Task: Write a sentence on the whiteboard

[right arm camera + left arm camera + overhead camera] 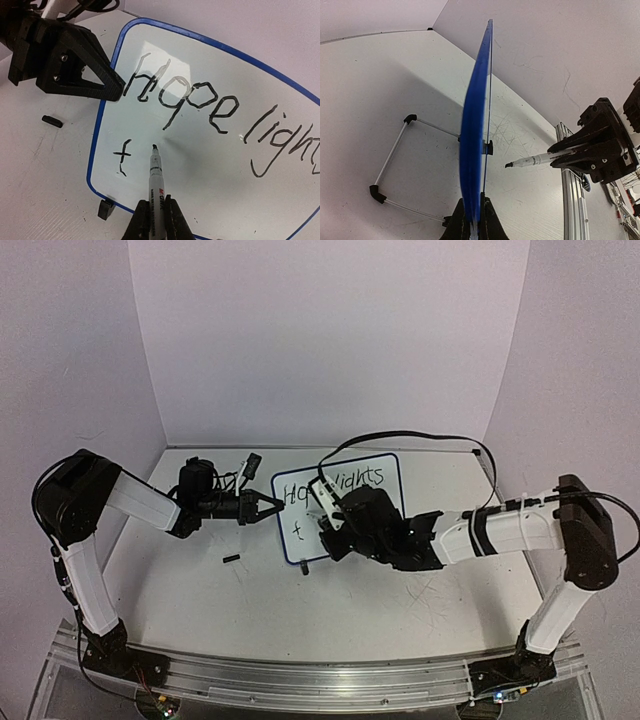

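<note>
The whiteboard (298, 512) stands tilted on its wire stand (395, 165) at mid-table; its blue rim shows edge-on in the left wrist view (472, 140). "Hope lights" is written on the top line of the board (225, 165), with a lone "t" (121, 157) below. My left gripper (278, 506) (474, 212) is shut on the board's left edge. My right gripper (328, 520) (156, 212) is shut on a white marker (156, 175) (535, 161). The marker's black tip (154, 146) hovers a short way off the surface, just right of the "t".
A small black marker cap (231, 560) (52, 121) lies on the table left of the board. A black cable (420, 437) arcs over the board. The board's black foot (105, 209) rests on the scuffed tabletop. Walls close in the back and sides.
</note>
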Available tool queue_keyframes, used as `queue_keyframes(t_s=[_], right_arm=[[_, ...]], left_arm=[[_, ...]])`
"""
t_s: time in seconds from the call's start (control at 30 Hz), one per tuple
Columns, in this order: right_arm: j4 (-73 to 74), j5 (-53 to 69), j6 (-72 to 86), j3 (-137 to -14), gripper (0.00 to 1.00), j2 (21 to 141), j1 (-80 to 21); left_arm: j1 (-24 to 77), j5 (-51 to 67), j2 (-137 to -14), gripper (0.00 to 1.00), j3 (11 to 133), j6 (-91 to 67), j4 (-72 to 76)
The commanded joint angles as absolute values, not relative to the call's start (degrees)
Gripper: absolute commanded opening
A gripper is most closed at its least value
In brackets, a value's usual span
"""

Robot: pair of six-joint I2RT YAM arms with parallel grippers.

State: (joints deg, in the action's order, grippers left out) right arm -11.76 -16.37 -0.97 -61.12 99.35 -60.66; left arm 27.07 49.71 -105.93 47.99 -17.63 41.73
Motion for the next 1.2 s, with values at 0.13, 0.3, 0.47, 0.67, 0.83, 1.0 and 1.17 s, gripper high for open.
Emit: queue_keyframes(t_s=[0.13,0.3,0.47,0.67,0.83,1.0,1.17], right_arm=[[-13.3,-14.7,-2.7,-65.3,0.0,102.9,-60.6],[-13.4,-16.4,-2.5,-65.5,0.0,103.3,-60.7],[-13.3,-17.8,-2.2,-66.0,0.0,104.4,-60.7],[-12.3,-19.5,-1.9,-65.9,0.0,104.6,-60.7],[-11.4,-18.8,-1.0,-64.8,0.0,104.1,-60.7],[-10.6,-18.0,-0.4,-63.9,0.0,103.8,-60.6],[-10.0,-17.3,1.5,-63.0,0.0,103.5,-60.7]], left_arm=[[27.6,47.3,-106.1,0.0,48.4,-14.2,36.0],[27.6,47.4,-106.0,0.0,48.4,-14.2,35.9],[27.7,47.4,-106.0,0.0,48.6,-14.2,35.8],[27.7,47.4,-106.1,0.0,48.6,-14.1,35.8],[27.7,47.4,-106.1,0.0,48.7,-14.1,35.6],[27.7,47.4,-106.1,0.0,48.7,-14.1,35.6],[27.7,47.4,-106.1,0.0,48.7,-14.1,35.6]])
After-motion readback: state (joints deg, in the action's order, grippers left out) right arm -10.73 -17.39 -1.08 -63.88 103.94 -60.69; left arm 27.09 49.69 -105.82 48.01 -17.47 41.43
